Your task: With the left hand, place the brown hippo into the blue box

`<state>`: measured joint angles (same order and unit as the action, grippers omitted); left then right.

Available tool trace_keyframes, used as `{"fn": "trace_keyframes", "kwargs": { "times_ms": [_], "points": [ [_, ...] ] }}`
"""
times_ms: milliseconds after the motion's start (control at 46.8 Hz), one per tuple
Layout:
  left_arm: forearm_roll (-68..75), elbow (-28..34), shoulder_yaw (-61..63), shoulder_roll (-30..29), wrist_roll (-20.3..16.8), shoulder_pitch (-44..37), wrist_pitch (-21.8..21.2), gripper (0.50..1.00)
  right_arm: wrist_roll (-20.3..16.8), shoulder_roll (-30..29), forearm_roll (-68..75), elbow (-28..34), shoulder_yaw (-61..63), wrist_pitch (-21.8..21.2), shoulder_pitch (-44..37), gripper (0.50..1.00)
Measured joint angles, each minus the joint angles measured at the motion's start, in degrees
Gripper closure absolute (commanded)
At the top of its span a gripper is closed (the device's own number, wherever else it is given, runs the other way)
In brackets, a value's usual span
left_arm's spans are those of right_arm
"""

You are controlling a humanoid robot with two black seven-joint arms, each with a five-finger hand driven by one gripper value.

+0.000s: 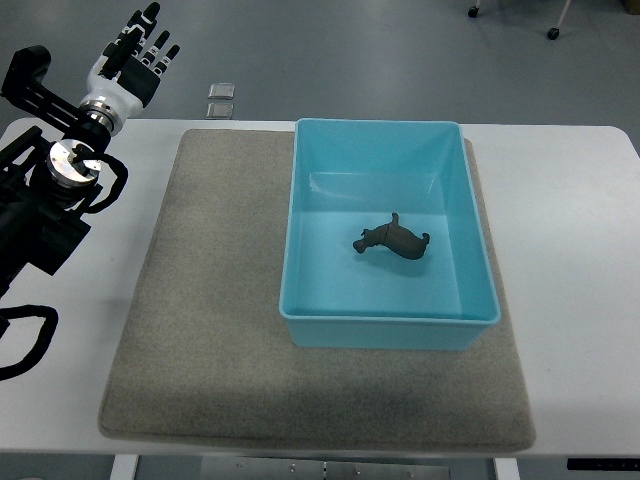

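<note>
Hippo (392, 240) lies inside the blue box (470, 210) on the mat (210, 300), left hand (135, 55) raised off at the tabletop (570, 220) corner, fingers spread, empty

One brown hippo (392, 240) is counted, lying inside one blue box (385, 135). One grey mat (210, 300) is spread on one white worktop (570, 230). One robot hand (130, 62) is seen, and two small clear squares (221, 98) are counted on the floor.

grey mat (210, 330) on white table (570, 220) | two small clear squares (220, 99) beyond
</note>
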<state>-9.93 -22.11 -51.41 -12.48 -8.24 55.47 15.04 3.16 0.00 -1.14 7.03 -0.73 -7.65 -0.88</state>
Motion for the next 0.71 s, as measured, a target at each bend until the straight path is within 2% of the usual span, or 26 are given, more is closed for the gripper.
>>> {"fn": "trace_keyframes", "kwargs": {
  "times_ms": [706],
  "points": [
    [-0.6,-0.1,-2.1,0.0,-1.1,-1.6,2.3,0.506,0.0,0.0,-0.1,0.4,0.1,-0.3,0.1,0.564]
  ]
}}
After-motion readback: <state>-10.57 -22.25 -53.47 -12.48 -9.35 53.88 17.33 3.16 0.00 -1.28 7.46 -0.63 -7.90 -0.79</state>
